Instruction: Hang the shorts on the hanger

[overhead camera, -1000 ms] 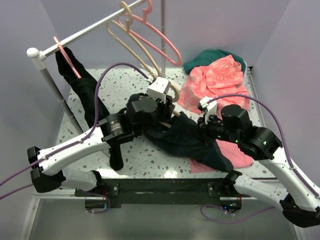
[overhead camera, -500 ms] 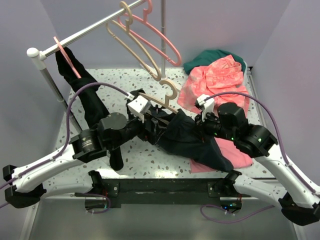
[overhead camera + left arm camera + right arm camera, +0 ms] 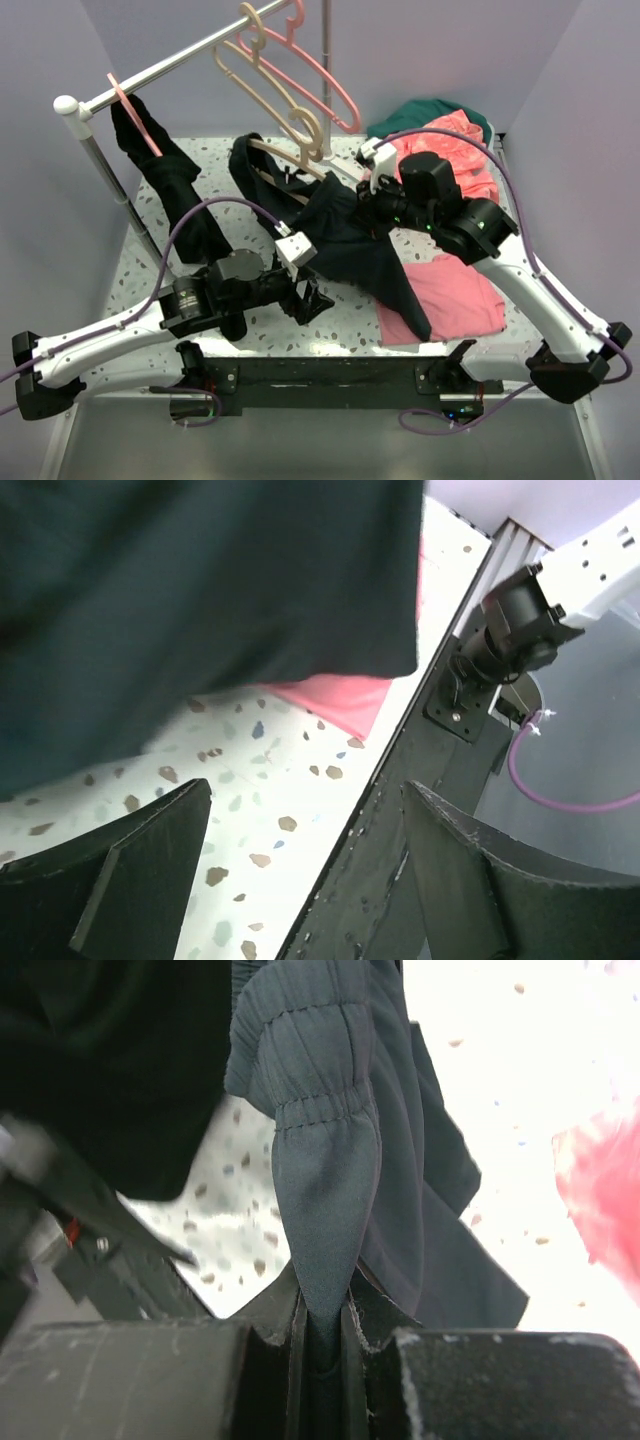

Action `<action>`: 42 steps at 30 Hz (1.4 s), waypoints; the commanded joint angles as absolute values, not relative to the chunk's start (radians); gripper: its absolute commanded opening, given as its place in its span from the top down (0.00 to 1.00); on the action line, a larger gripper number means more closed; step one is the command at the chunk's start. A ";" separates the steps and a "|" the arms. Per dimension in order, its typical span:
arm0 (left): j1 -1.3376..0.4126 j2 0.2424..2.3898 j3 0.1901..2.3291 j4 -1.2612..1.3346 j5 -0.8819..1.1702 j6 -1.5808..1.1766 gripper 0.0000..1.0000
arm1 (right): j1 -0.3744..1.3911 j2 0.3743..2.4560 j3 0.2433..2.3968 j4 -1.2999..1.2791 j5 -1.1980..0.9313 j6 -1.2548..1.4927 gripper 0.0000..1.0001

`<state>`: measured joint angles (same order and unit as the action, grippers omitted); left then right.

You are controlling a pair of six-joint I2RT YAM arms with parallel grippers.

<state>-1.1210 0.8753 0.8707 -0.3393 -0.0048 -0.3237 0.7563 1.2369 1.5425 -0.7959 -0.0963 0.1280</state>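
The dark navy shorts (image 3: pixel 345 235) hang stretched from the back middle down to the front right. My right gripper (image 3: pixel 368 195) is shut on their gathered waistband (image 3: pixel 320 1110) and holds it up; the cloth runs straight into the closed jaws (image 3: pixel 322 1305). A beige hanger arm (image 3: pixel 272 151) pokes out of the raised far end of the shorts, with a beige hook (image 3: pixel 304 126) just above it. My left gripper (image 3: pixel 306 296) is open and empty, well above the table in front of the shorts. In the left wrist view, bare table shows between its fingers (image 3: pixel 300 870) and the shorts (image 3: pixel 200 580) hang above.
A metal rail (image 3: pixel 180 58) at the back left carries beige and pink hangers (image 3: pixel 325 85) and a long black garment (image 3: pixel 175 195). A pink folded cloth (image 3: pixel 455 300) lies at front right under the shorts' leg. A coral shirt (image 3: pixel 460 135) and teal cloth (image 3: pixel 420 108) lie at back right.
My right gripper has lifted the shorts and the hanger up and toward the back. My left gripper has let go and pulled back and down toward the near edge.
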 commanded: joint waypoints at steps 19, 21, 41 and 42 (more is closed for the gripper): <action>-1.357 1.052 0.652 0.112 -0.414 -0.391 0.24 | 0.880 1.643 2.176 -0.733 -0.002 0.097 1.00; -1.373 1.083 0.655 0.106 -0.436 -0.387 0.24 | 0.902 1.663 2.210 -0.729 0.043 0.095 1.00; -1.431 1.193 0.611 0.181 -0.305 -0.276 0.25 | 0.988 1.832 2.385 -0.615 0.166 0.078 1.00; -1.436 1.203 0.611 0.184 -0.305 -0.273 0.24 | 0.989 1.844 2.391 -0.609 0.166 0.080 1.00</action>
<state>-1.4166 1.1816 0.6094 0.1116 -0.3134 -0.3149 0.9821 1.8423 2.3024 -0.7746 0.1356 0.0925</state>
